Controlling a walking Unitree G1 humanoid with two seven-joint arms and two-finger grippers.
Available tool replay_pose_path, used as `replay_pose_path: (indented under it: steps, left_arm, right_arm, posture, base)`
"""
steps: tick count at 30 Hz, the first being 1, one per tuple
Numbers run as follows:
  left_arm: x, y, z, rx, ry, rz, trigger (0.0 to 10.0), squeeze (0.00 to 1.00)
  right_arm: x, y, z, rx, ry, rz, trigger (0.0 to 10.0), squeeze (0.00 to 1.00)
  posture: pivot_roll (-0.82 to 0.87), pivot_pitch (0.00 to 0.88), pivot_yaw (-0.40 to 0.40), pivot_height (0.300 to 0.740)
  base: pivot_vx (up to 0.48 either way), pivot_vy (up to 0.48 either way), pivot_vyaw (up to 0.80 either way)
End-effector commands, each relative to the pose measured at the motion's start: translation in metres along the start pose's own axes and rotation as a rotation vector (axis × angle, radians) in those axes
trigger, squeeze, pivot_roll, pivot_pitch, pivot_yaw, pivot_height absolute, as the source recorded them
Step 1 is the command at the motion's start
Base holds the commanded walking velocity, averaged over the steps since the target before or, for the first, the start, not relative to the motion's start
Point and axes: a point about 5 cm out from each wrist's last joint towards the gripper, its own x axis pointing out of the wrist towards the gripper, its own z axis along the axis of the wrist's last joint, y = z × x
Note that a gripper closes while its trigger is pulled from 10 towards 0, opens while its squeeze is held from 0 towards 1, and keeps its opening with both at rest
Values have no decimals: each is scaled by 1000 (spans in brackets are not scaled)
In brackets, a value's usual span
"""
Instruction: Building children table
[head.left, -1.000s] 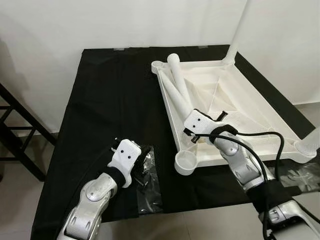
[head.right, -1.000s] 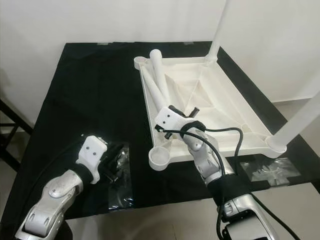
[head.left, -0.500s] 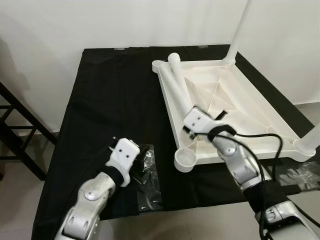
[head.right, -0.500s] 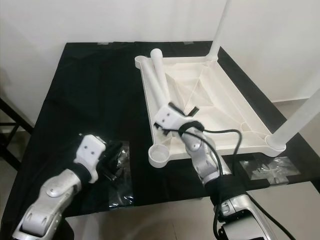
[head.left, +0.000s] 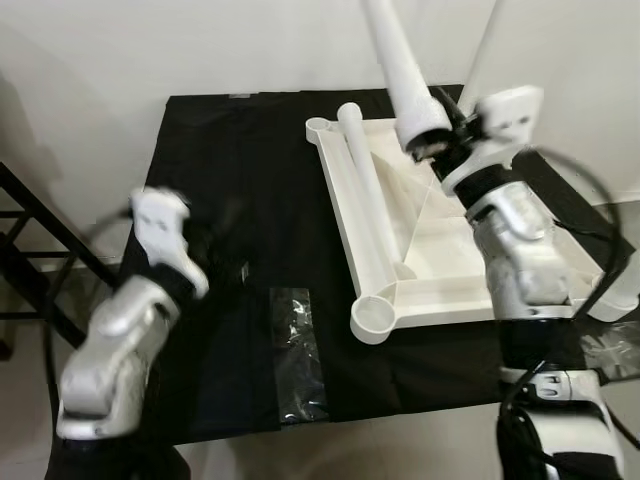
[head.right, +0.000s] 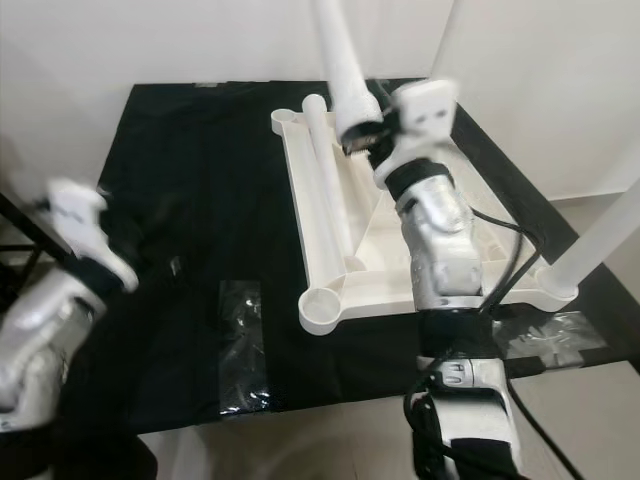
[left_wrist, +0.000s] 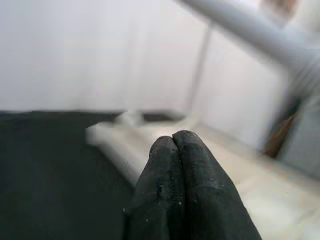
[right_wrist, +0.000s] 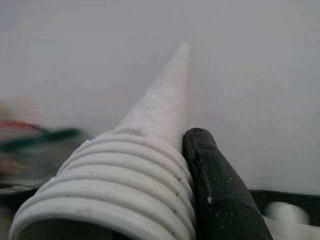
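The white tabletop (head.left: 455, 292) lies upside down on the black cloth (head.left: 230, 170). One white leg (head.left: 364, 205) lies along its left inner side. My right gripper (head.left: 434, 138) is shut on a second white leg (head.left: 398, 60) and holds it up high over the tabletop's far end; the right wrist view shows its threaded end (right_wrist: 115, 195) beside one black finger (right_wrist: 217, 180). The near-left socket (head.left: 372, 322) is bare. My left gripper (left_wrist: 173, 142) is shut on nothing and raised over the cloth's left side, blurred.
Two legs stand fitted at the far-right corner (head.left: 478, 60) and near-right corner (head.left: 626, 285). A clear plastic bag (head.left: 298, 352) lies on the cloth near the front edge, another (head.left: 612, 352) at the right. A black metal frame (head.left: 35, 265) stands on the left.
My right gripper has lifted one leg out of the tabletop and swung it up high. My left arm has risen from the plastic bag and moved left.
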Motion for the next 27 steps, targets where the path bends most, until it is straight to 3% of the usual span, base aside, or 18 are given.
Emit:
replay_pose_path:
  steps: [1,2,3,4,5,6,7,10,12,14,18,21,27]
  left_arm:
    - [-1,-5,10,-105,-51,-72,10000,0]
    - [1,-10,19,-168,-98,-137,10000,0]
    - [1,-21,34,-251,-166,-271,10000,71]
    - [0,-23,38,-267,-177,-304,10000,71]
    - [0,-24,40,-276,-183,-323,10000,1000]
    - [-1,-27,47,-333,-233,-365,10000,1000]
    - [-1,-27,47,-333,-233,-365,10000,1000]
    - [-4,-29,69,-490,-353,-466,10000,1000]
    - [-4,-29,69,-490,-353,-466,10000,1000]
    - [-6,-26,75,-550,-381,-503,10000,1000]
    - [-8,-24,77,-589,-365,-522,10000,1000]
    - [-8,-14,71,-623,-310,-442,10000,1000]
    - [-6,-9,67,-676,-288,-400,10000,1000]
  right_arm:
    - [-5,7,13,73,-58,133,10000,0]
    - [-10,10,16,116,-65,213,10000,0]
    - [-20,13,21,168,-85,319,10000,0]
    - [-22,13,23,176,-92,334,10000,0]
    - [-23,13,24,180,-96,343,10000,0]
    - [-26,11,24,190,-97,353,10000,0]
    - [-26,11,24,190,-97,353,10000,0]
    - [-37,10,24,243,-93,410,10000,0]
    - [-37,10,24,243,-93,410,10000,0]
    - [-43,15,20,266,-64,469,10000,0]
    - [-49,25,16,289,-25,547,10000,0]
    - [-54,38,12,294,17,645,10000,0]
    - [-51,39,20,318,-16,678,10000,0]
  posture:
    - [58,142,-50,740]
    - [58,142,-50,740]
    - [56,142,-50,740]
    - [56,142,-50,740]
    - [56,142,-50,740]
    - [55,144,-49,740]
    - [55,144,-49,740]
    - [52,146,-46,740]
    - [52,146,-46,740]
    - [51,147,-44,740]
    - [51,147,-45,740]
    - [53,147,-43,740]
    - [53,148,-42,740]
  base:
    - [0,0,0]
    - [0,0,0]
    - [0,0,0]
    - [0,0,0]
    - [0,0,0]
    - [0,0,0]
    - [0,0,0]
    - [0,0,0]
    - [0,0,0]
    - [0,0,0]
    - [0,0,0]
    - [0,0,0]
    - [0,0,0]
